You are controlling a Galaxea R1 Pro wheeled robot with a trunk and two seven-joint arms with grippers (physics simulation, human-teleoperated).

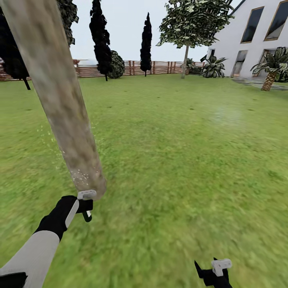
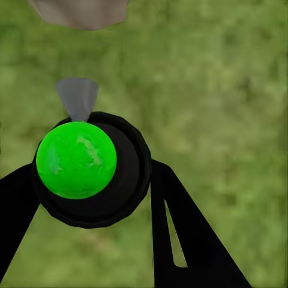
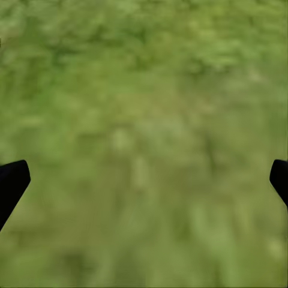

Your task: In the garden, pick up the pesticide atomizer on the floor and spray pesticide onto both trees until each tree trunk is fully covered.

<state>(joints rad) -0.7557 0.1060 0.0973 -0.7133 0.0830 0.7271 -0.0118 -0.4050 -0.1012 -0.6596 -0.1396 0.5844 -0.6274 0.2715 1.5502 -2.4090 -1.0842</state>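
A thick, leaning grey-brown tree trunk rises at the left of the head view, and whitish pesticide specks dot its base. Right at that base sits my left gripper. The left wrist view shows it shut on the pesticide atomizer, a black body with a bright green round cap, held between the two black fingers. Its grey nozzle points toward the trunk's foot. My right gripper hangs low at the right, open over the grass floor. A second tree stands far back.
A brown slat fence runs along the far edge of the lawn. Dark cypresses and a round bush stand in front of it. A white house and a palm are at the far right. Open grass lies between.
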